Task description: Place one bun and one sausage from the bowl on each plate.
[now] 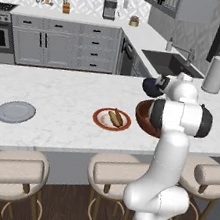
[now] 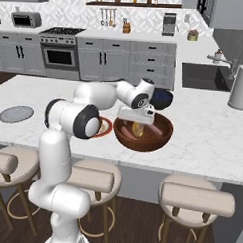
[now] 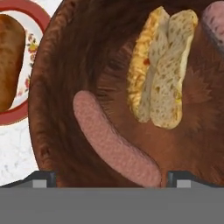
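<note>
The reddish-brown bowl [image 2: 155, 139] stands on the island counter, partly behind my arm in the left base view [image 1: 142, 118]. My gripper [image 2: 137, 123] hangs open just over its inside, fingertips [image 3: 41, 178] wide apart. Inside lie a pink sausage [image 3: 111, 140], a split bun [image 3: 162, 65] and a second sausage [image 3: 215, 19] at the edge. The near end of the first sausage lies between my fingertips. The red-rimmed plate [image 1: 98, 119] beside the bowl holds a brown bun [image 3: 8, 61] and another long brown piece. The grey plate [image 1: 15, 111] lies bare, far to the left.
A dark navy bowl [image 2: 161, 99] sits just behind the wooden bowl. A paper-towel roll [image 2: 241, 88] stands near the sink [image 2: 202, 76]. Stools [image 1: 8, 168] line the counter's near edge.
</note>
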You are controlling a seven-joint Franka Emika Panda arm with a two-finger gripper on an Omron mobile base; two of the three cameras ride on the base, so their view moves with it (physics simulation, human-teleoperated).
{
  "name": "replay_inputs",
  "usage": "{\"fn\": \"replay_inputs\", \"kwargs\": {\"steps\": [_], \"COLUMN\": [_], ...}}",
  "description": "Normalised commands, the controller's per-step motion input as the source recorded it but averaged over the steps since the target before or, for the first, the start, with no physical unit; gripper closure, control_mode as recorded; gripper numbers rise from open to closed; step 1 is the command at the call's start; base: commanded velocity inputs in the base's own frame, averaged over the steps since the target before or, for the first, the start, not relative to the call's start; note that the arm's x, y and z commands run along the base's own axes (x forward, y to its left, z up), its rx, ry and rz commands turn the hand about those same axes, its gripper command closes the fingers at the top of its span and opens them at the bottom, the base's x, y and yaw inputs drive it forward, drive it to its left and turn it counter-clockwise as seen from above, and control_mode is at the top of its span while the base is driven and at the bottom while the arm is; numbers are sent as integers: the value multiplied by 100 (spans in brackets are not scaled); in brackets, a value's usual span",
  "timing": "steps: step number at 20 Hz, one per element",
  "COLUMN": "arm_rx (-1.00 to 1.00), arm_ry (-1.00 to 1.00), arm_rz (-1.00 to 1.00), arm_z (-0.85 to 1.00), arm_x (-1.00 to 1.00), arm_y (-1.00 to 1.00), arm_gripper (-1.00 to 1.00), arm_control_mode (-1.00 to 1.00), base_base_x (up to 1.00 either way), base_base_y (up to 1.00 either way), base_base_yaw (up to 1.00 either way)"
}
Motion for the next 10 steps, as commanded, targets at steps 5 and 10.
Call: {"fn": "replay_inputs", "kwargs": {"steps": [5, 10], "arm_rx": [0, 0], "arm_ry": [2, 3], "arm_rz": [13, 11], "arm_z": [-16, -24], "arm_x": [-38, -16], "arm_y": [1, 0], "arm_gripper": [-100, -100], "arm_control_mode": [-100, -100], "base_base_x": [0, 0], "base_base_y": [0, 0], "base_base_yaw": [0, 0]}}
